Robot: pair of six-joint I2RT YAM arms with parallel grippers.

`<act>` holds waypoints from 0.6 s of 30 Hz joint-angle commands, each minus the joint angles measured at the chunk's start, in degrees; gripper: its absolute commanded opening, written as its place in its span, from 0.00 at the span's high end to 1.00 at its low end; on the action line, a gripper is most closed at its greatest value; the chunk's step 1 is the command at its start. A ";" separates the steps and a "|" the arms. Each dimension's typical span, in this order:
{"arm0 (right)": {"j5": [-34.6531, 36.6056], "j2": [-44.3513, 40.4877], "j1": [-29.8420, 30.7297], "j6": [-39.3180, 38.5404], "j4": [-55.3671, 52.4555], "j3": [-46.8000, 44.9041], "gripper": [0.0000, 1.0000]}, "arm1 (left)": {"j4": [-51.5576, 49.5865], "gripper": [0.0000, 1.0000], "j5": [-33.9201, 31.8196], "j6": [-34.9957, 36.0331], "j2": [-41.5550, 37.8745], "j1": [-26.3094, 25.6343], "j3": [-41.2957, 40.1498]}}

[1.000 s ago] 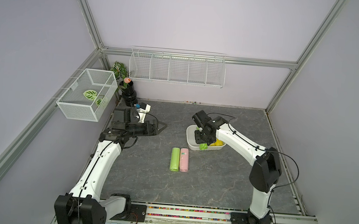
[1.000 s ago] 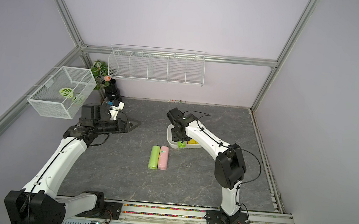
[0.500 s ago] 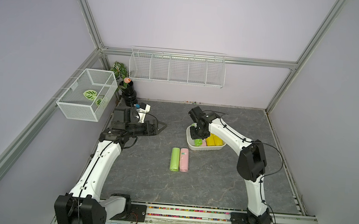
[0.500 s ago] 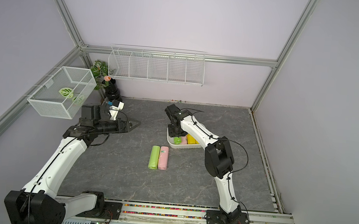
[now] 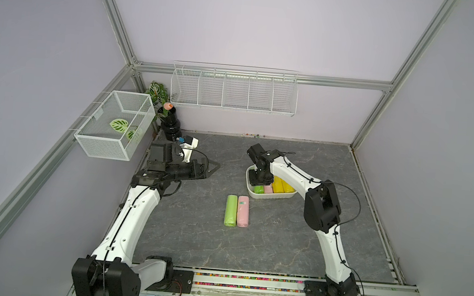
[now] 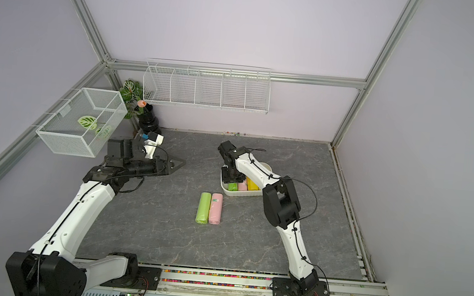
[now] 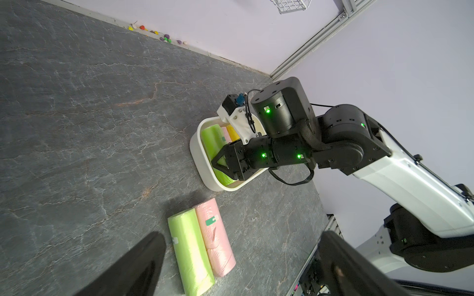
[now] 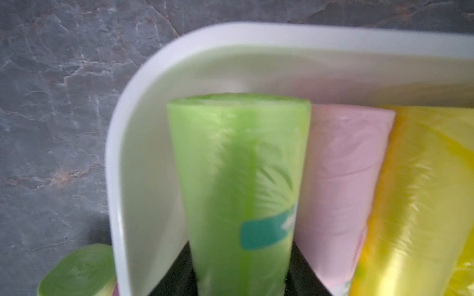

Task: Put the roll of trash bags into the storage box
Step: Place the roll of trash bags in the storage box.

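Release looks next: my right gripper [image 7: 220,164] clamps the green roll [image 8: 238,179], low in the box [image 8: 115,153] beside the pink roll [image 8: 341,179]. I'd settle it flat before opening. Left gripper [image 5: 209,166] hangs wide, well apart.

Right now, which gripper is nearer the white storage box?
Right. The right gripper is down inside the storage box, closed on a green roll there. The left gripper is open, well apart from the box, toward the table's left side.
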 commanded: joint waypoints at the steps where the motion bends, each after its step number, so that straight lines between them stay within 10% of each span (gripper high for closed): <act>1: -2.63 0.91 -0.15 2.15 1.39 -1.06 0.84 | 0.12 0.01 -0.60 0.62 -0.09 0.53 -0.59; 18: 0.49 4.02 -0.13 3.83 1.87 -2.21 0.51 | 0.12 0.01 -0.30 0.51 0.02 0.71 -0.59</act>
